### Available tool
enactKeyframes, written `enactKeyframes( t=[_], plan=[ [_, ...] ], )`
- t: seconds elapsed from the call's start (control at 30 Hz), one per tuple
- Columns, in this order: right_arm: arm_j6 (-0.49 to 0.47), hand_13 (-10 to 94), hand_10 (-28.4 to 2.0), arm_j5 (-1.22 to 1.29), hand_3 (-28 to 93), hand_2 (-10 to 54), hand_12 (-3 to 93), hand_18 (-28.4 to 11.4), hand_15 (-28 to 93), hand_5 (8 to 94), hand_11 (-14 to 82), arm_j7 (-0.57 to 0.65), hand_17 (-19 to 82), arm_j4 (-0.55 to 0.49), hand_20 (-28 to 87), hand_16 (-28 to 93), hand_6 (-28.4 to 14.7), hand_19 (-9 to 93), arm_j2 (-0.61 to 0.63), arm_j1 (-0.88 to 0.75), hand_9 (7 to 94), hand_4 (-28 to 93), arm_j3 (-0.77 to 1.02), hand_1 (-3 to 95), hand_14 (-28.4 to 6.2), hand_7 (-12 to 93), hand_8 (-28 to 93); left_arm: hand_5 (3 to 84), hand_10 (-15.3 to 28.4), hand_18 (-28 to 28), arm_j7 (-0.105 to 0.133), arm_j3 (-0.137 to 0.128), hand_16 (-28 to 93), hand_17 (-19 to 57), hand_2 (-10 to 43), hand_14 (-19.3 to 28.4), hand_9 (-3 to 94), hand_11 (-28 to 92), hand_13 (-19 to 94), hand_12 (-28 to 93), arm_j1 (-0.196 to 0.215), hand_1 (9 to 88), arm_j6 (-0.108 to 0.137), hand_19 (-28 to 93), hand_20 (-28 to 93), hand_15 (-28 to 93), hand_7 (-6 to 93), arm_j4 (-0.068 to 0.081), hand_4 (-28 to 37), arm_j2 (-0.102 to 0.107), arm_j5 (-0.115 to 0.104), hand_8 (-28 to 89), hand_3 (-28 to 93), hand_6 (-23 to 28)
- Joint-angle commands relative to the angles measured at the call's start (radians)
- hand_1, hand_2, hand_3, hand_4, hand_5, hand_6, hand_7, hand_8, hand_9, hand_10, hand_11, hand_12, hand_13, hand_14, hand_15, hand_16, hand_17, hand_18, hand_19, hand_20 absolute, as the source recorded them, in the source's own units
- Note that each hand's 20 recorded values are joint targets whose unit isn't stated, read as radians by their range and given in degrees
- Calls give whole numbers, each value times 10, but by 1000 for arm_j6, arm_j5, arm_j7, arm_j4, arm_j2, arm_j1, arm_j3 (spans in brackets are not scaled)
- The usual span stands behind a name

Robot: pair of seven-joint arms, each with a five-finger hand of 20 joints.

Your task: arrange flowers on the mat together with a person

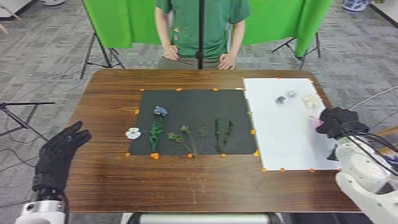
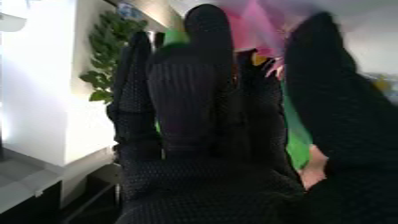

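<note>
In the head view, my right hand [image 1: 341, 122] is at the right edge of the white sheet [image 1: 275, 135], beside a pink flower [image 1: 315, 122]. From the wrist, the right hand [image 2: 187, 115] has fairly straight fingers, and the pink flower [image 2: 251, 25] appears between fingertips and thumb. My left hand [image 1: 60, 152] lies open over the table's left edge. The black mat [image 1: 191, 102] bears a blue flower [image 1: 160, 111] above a green stem [image 1: 155, 134], a branching sprig [image 1: 189, 140] and leafy stems [image 1: 224, 132]. A white flower [image 1: 133, 133] touches its left edge.
A pale flower [image 1: 310, 101] and small grey-blue blooms [image 1: 281, 100] lie on the white sheet's upper part. Orange tape pieces [image 1: 155, 155] line the mat and sheet. The brown table [image 1: 160, 182] extends in front of the mat.
</note>
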Motion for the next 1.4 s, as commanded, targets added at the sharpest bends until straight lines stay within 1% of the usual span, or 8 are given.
enactKeyframes(
  t=[0.03, 0.2, 0.4, 0.67, 0.8, 0.93, 1.13, 1.4],
  plan=[
    [151, 832, -67, -9, 543, -95, 426, -179, 695, 741, 109, -21, 379, 45, 443, 266, 55, 674, -12, -6, 867, -280, -69, 603, -37, 260, 14, 450, 127, 105, -12, -2, 40, 81, -95, 158, 454, 171, 385, 134, 8, 322, -1, 20, 190, 128, 137, -2, -234, -6, 1, -68, 648, 21],
    [219, 853, -62, -15, 564, -95, 441, -172, 755, 814, 110, -14, 401, 37, 448, 278, 50, 690, -1, 2, 923, -279, -65, 627, -30, 263, 63, 450, 127, 105, -12, -3, 40, 80, -95, 159, 453, 170, 385, 134, 15, 323, 4, 20, 190, 128, 137, -6, -234, -8, 1, -68, 650, 21],
    [270, 854, -63, -32, 569, -95, 447, -172, 766, 827, 108, 26, 406, -87, 448, 281, 45, 695, 32, 79, 933, -281, -29, 634, -30, 254, 72, 451, 127, 109, -13, -12, 41, 79, -95, 159, 454, 171, 385, 134, 20, 322, 7, 20, 191, 129, 137, -7, -232, -6, -1, -68, 651, 20],
    [334, 846, -63, -4, 574, -95, 455, -170, 764, 826, 101, -75, 399, -142, 446, 284, 44, 691, 17, 582, 933, -282, -395, 633, -29, 253, 80, 450, 127, 110, -20, -2, 41, 78, -95, 159, 454, 171, 385, 134, 9, 322, -1, 19, 191, 130, 137, -3, -230, 4, 3, -68, 651, 20],
    [307, 844, -63, 56, 576, -95, 456, -169, 764, 824, 99, -178, 396, -111, 447, 285, 44, 690, -36, 848, 930, -282, -679, 631, -29, 253, 82, 450, 127, 109, -24, 2, 40, 78, -95, 158, 454, 171, 385, 135, 0, 321, -5, 19, 190, 130, 136, 0, -229, 8, 4, -68, 651, 20],
    [230, 839, -63, 84, 581, -95, 460, -167, 766, 818, 99, -297, 389, -67, 448, 286, 45, 689, -111, 999, 923, -282, -899, 626, -27, 258, 85, 450, 128, 109, -24, 3, 40, 78, -95, 159, 453, 171, 385, 134, -3, 322, -9, 19, 190, 130, 134, 2, -229, 10, 3, -68, 650, 22],
    [150, 831, -67, 21, 583, -95, 461, -165, 770, 807, 98, -427, 382, 17, 450, 288, 49, 686, -247, 1051, 912, -282, -1064, 621, -29, 272, 81, 452, 130, 109, -32, 7, 40, 78, -95, 159, 452, 172, 384, 135, -11, 325, -20, 19, 190, 132, 131, 4, -229, 14, 6, -65, 648, 25],
    [114, 815, -74, 5, 584, -95, 454, -161, 776, 787, 96, -449, 372, 59, 453, 287, 54, 675, -347, 1014, 898, -282, -1066, 615, -35, 302, 62, 461, 136, 109, -37, 12, 38, 76, -95, 167, 451, 174, 377, 136, -26, 341, -31, 19, 188, 142, 122, 14, -218, 18, 8, -61, 639, 39]
  ],
)
